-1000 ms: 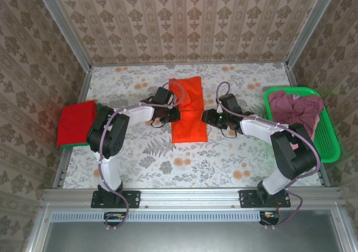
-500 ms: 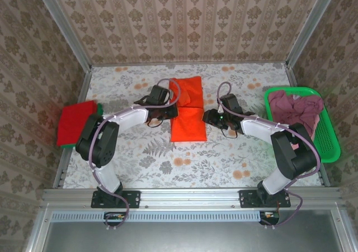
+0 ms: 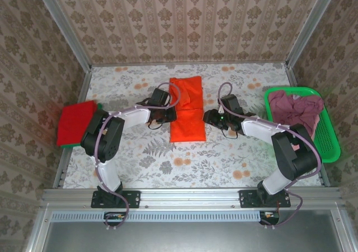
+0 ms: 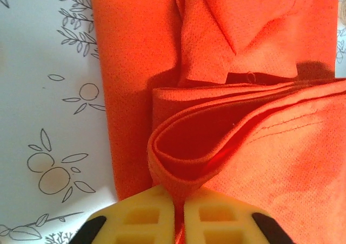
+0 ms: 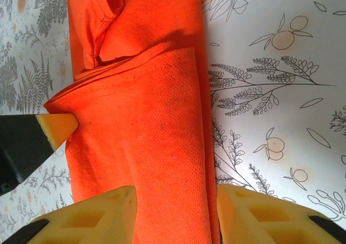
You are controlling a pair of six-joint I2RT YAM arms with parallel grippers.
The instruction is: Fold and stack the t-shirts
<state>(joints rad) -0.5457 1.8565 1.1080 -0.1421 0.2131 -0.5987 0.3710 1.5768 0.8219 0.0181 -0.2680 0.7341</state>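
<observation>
Left wrist: left end effector (image 4: 179, 202) pinches orange t-shirt (image 4: 259, 157) fold | right end effector (image 5: 175, 196) spread astride edge

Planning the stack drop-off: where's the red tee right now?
Top view: the red tee lies folded at the table's left edge, just left of the left arm and well left of the orange tee at centre.

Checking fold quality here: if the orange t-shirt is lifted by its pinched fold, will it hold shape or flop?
Probably floppy: the orange t-shirt curls into a soft loop at the left fingers. Likely light, being thin knit cloth. Its loosely stacked layers could slide apart when lifted.
</observation>
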